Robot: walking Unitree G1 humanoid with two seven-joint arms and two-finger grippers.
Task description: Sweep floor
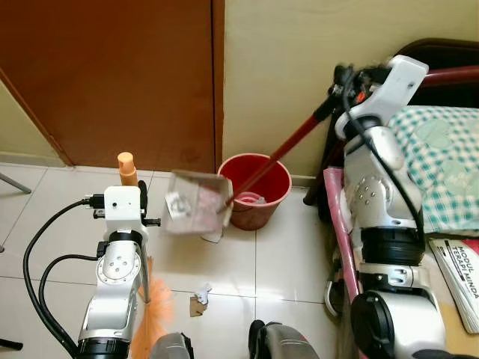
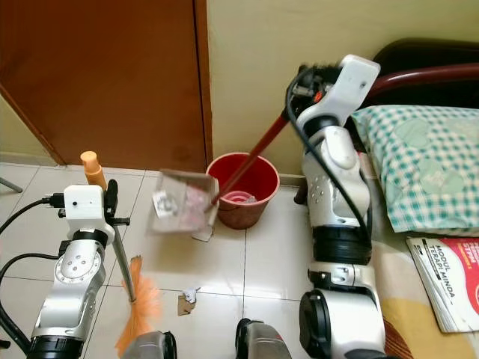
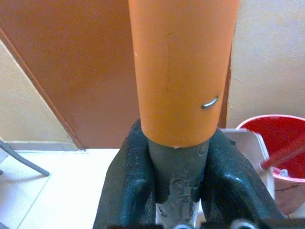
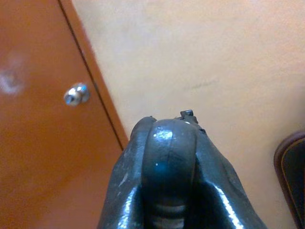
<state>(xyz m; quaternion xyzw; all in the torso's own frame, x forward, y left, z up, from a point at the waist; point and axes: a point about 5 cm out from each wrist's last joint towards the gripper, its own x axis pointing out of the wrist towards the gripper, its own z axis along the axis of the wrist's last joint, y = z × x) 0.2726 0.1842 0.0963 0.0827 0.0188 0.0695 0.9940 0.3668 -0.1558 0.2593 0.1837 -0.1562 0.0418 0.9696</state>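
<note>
My left gripper (image 3: 177, 157) is shut on a broom, its black fingers (image 3: 128, 183) clamped round the grey shaft just below the orange handle end (image 1: 126, 166). The orange bristles (image 1: 153, 318) rest on the tiles by my left arm. Raised at the upper right, my right gripper (image 1: 340, 82) is shut on the black grip of the dustpan's long red handle (image 1: 288, 146). The pale dustpan (image 1: 196, 203) hangs tilted at the rim of a red bucket (image 1: 262, 217), with bits of litter in it. A crumpled white scrap (image 1: 202, 290) and a brown scrap (image 1: 197, 306) lie on the floor.
A brown door (image 1: 112, 75) with a metal knob (image 4: 76, 94) and a cream wall stand behind the bucket. To the right is a dark bed frame with a checked pillow (image 1: 449, 164); a magazine (image 1: 464, 277) lies below it. A thin metal leg (image 1: 15, 183) crosses the far left.
</note>
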